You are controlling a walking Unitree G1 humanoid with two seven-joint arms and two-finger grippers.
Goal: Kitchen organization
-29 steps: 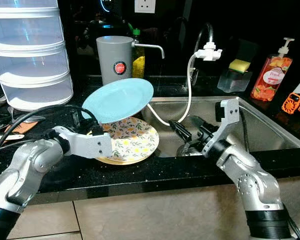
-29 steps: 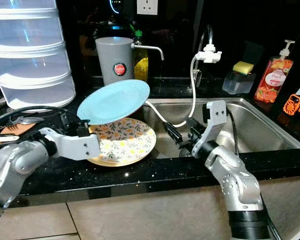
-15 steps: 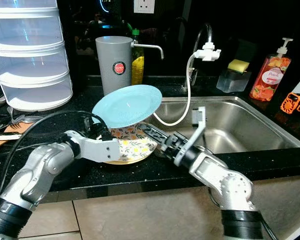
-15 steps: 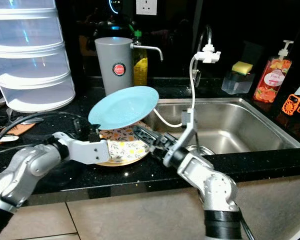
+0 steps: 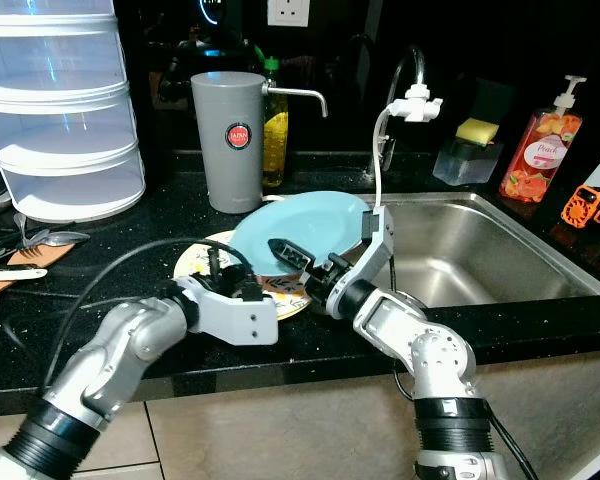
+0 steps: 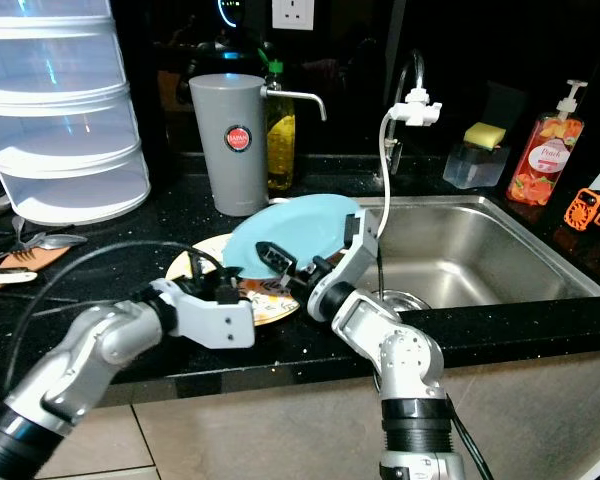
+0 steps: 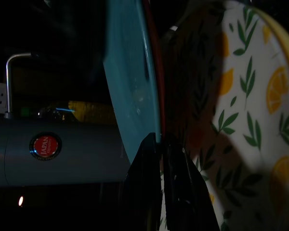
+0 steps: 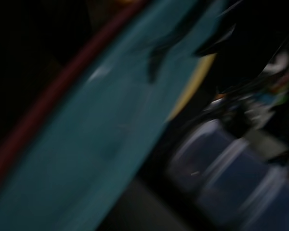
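A light blue plate (image 5: pixel 315 222) is held tilted above a floral plate (image 5: pixel 192 265) on the black counter, just left of the sink. My left gripper (image 5: pixel 248 289) is shut on the blue plate's lower rim; the left wrist view shows its fingers (image 7: pixel 149 159) pinching that plate (image 7: pixel 130 96) beside the floral plate (image 7: pixel 250 96). My right gripper (image 5: pixel 285 252) is open at the blue plate from the sink side. One black finger lies over the upper face; the other is hidden behind it. The right wrist view is blurred, with the teal plate (image 8: pixel 101 125) close up.
A grey water dispenser (image 5: pixel 230 135) stands behind the plates. The steel sink (image 5: pixel 500 240) with tap and white hose (image 5: pixel 380 160) is to the right, with a sponge holder (image 5: pixel 468 150) and soap bottle (image 5: pixel 545 150) behind. Stacked clear containers (image 5: pixel 60 110) and cutlery (image 5: pixel 20 250) sit left.
My right gripper has swung out of the sink leftward onto the blue plate. The left gripper has carried the plate to the right and lower, closer to the sink.
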